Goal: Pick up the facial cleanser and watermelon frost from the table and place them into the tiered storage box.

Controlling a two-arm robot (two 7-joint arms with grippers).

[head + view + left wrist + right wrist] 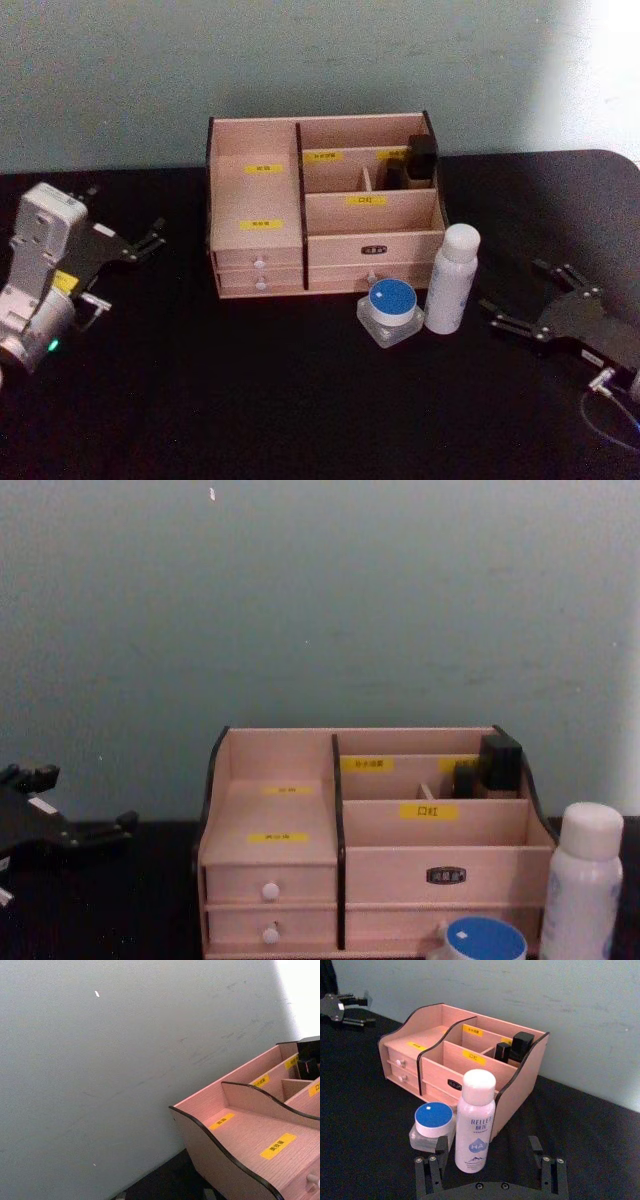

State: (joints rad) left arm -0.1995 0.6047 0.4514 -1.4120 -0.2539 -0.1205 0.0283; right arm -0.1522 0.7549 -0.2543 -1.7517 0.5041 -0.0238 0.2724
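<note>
The tiered storage box (262, 205) stands at the table's middle back, seen also in the chest view (285, 825) and close up in the left wrist view (240, 1130). In front of its right end the facial cleanser (452, 278), a tall white bottle (476, 1120), stands upright. The watermelon frost (391, 310), a squat blue-lidded jar (434, 1121), sits just left of it. My right gripper (522, 293) is open to the right of the bottle and apart from it, its fingers (535, 1146) pointing at the bottle. My left gripper (118, 272) is open, off to the box's left.
Dark cosmetic containers (420, 160) stand in the box's back right compartment. Two small drawers with white knobs (270, 890) face me. The black table (250, 400) has free room in front and on both sides. A grey-green wall (320, 600) rises behind.
</note>
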